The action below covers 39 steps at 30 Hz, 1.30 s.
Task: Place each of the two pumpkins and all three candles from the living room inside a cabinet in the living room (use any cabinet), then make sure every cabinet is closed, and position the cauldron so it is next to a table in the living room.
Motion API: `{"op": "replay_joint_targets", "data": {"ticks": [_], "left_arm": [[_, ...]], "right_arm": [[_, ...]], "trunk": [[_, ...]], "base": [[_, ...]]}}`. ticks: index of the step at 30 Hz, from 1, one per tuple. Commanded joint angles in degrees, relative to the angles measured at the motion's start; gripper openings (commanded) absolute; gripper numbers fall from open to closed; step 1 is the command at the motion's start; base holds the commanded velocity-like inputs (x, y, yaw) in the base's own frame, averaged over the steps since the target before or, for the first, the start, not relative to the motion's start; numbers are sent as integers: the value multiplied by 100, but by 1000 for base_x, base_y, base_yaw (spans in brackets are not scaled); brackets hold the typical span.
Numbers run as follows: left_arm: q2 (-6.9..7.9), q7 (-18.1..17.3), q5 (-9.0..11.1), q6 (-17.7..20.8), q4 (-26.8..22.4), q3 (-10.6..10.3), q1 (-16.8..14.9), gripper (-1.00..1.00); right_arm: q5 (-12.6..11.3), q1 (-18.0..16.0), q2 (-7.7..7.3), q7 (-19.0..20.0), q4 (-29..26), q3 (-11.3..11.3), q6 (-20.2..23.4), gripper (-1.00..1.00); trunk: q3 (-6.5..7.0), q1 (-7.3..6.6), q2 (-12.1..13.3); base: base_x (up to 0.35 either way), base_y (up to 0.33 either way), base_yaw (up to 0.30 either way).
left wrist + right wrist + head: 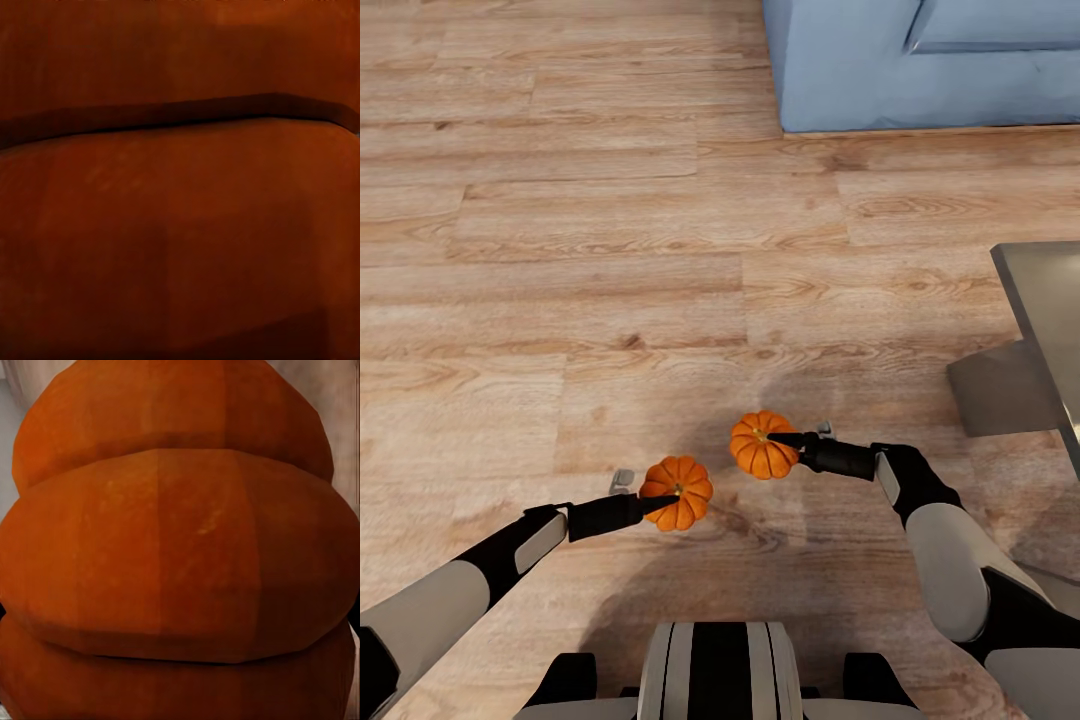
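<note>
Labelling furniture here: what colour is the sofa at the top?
Pale blue; the sofa shows best in the head view.

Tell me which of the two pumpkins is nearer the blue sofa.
The pumpkin in the right gripper. It sits farther forward and closer to the blue sofa than the pumpkin in the left gripper.

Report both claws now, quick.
Left claw: closed on the left pumpkin.
Right claw: closed on the right pumpkin.
</note>
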Motion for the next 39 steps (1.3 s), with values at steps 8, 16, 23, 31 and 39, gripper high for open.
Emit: {"op": "replay_joint_targets", "data": {"ticks": [8,16,23,31,39], "left_arm": [[62,-7,16,-3,2,8,29,-100],[218,-2,-21,464,18,114,-20,-100],[812,-482,10,478,4,226,-36,-100],[1155,-1222,-6,500,11,582,-32,-100],[1171,-1240,-7,508,39,594,-32,-100]], "right_arm": [[-20,0,29,4,-205,-6,8,-100],[27,0,38,-511,-206,11,5,-100],[30,0,52,-1120,-196,22,-24,-100],[31,0,83,-1146,-192,29,-190,-100],[31,0,89,-1139,-189,32,-194,-100]], "trunk": [[44,-5,3],[222,-26,13],[377,-44,23],[568,-65,33],[753,-85,44]], "base": [[0,0,0],[0,0,0],[0,0,0],[0,0,96],[0,0,275]]}}
